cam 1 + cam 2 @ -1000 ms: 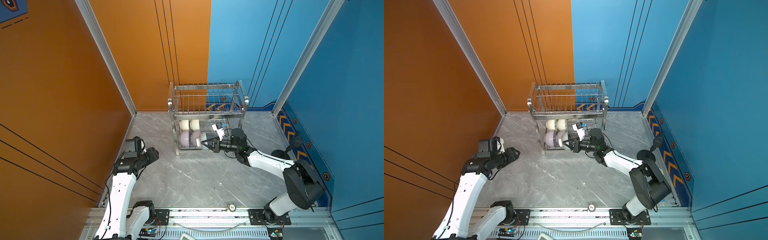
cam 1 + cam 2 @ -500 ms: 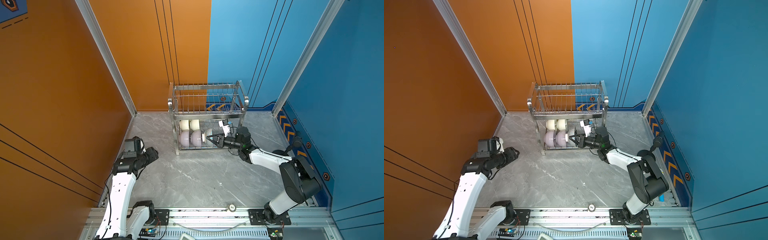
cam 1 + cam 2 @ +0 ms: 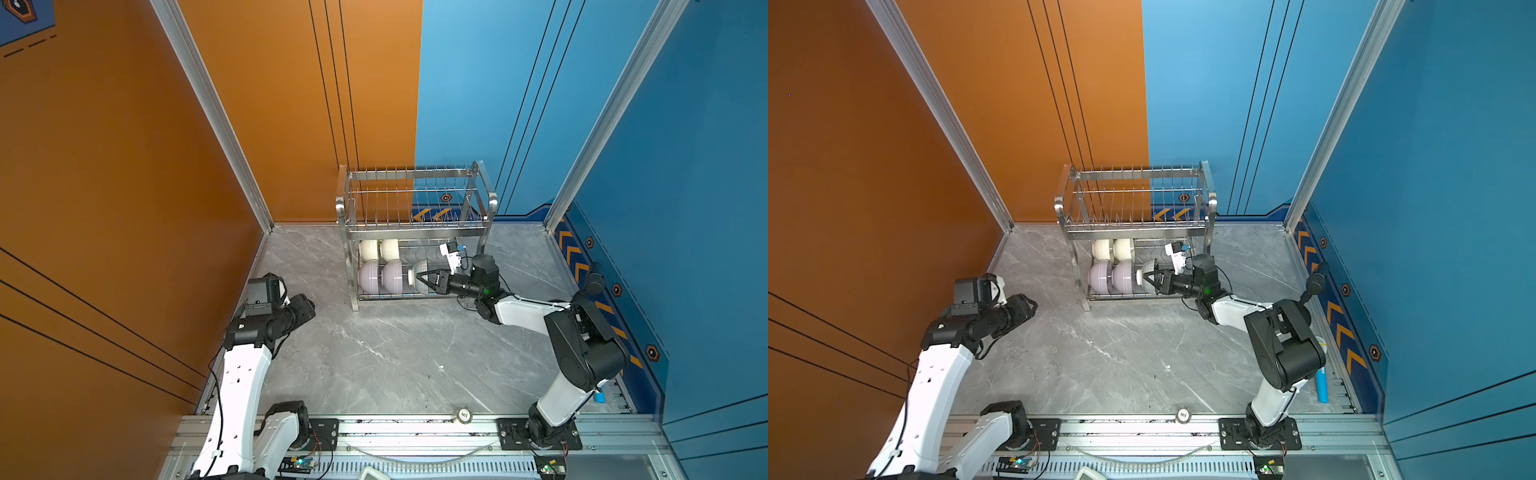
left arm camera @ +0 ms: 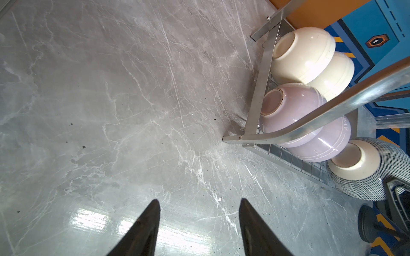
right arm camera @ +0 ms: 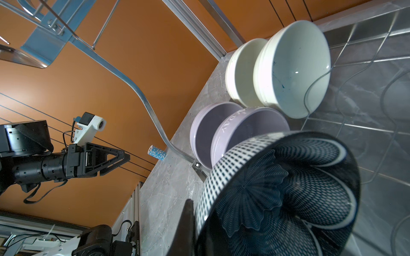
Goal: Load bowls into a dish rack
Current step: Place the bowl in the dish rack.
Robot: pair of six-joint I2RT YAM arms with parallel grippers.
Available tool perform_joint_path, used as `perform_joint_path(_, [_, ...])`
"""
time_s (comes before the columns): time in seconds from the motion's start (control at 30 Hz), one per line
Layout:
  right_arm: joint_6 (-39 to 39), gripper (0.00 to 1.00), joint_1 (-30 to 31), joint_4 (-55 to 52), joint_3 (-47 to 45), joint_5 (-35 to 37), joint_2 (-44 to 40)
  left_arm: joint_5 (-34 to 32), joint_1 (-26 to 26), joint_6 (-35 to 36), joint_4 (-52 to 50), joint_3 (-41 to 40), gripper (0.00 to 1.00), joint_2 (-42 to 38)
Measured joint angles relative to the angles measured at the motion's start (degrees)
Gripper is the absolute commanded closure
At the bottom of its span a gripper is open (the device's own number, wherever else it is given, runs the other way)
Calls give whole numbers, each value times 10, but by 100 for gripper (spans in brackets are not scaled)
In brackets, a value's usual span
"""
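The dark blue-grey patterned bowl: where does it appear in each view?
Top view: dark blue-grey patterned bowl, steel wire rack, lower tier.
Top view: bowl, same spot.
Left wrist: bowl, foot towards camera.
Right wrist: bowl, inside towards camera.
Landmark: pale lilac bowls beside it.

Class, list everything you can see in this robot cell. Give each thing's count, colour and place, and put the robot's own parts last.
dish rack: one, shiny steel, two tiers, far side of the table.
cream bowls: two, cream-white, lower tier, back row, on edge.
lilac bowls: two, pale lilac, lower tier, front row, on edge.
patterned bowl: one, dark blue-grey and white, lower tier beside the lilac bowls.
table: one, grey marble.
black stand: one, black, table edge by the right arm.
left gripper: one, black, open, empty, over bare table.
right gripper: one, black, shut on the patterned bowl's rim.
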Motion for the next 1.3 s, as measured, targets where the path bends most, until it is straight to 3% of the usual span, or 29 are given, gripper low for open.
perform_joint_path(1.3, [94,90,4,120,60,-20,131,19,33,10,0,-8,42,1])
